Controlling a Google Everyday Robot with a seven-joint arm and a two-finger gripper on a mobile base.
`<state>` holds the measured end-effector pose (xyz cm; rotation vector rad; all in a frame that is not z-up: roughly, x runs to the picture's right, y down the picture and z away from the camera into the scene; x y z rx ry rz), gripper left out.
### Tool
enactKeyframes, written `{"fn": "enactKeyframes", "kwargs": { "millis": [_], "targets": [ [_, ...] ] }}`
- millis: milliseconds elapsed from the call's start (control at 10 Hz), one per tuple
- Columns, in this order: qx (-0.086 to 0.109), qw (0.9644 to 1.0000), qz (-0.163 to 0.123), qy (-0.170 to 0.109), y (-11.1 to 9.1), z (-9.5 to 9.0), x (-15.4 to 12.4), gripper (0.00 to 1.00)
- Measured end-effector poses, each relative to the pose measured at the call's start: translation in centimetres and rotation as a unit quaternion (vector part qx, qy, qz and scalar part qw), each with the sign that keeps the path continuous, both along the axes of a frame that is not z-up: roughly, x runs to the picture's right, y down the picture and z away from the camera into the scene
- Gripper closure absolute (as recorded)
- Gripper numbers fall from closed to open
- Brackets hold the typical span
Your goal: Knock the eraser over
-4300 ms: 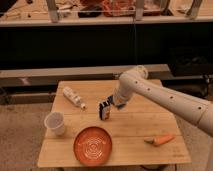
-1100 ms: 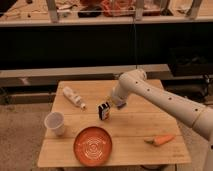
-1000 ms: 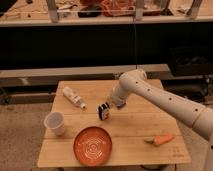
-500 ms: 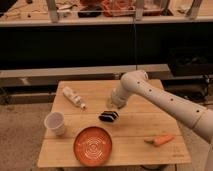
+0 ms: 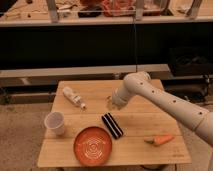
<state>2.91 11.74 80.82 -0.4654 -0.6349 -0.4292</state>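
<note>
The eraser (image 5: 112, 125) is a small black block lying flat on the wooden table (image 5: 145, 120), dark ribbed face up, just right of the orange plate. My gripper (image 5: 113, 103) hangs a little above and behind it, at the end of the white arm (image 5: 160, 102) that reaches in from the right. It is apart from the eraser and holds nothing.
An orange plate (image 5: 93, 145) sits at the front of the table. A white cup (image 5: 55, 123) stands at the left, a plastic bottle (image 5: 73, 97) lies at the back left, and a carrot (image 5: 161, 140) lies at the front right. Dark shelving runs behind the table.
The eraser stood upright at the gripper earlier; it now lies flat on the table. The gripper has drawn back and slightly up to the right.
</note>
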Motion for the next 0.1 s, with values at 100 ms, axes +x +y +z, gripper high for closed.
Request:
{"fn": "enactKeyframes", "kwargs": {
  "millis": [100],
  "targets": [
    [-0.004,1.0000,-0.003,-0.008,0.85,-0.87,-0.02,0.98]
  ]
}}
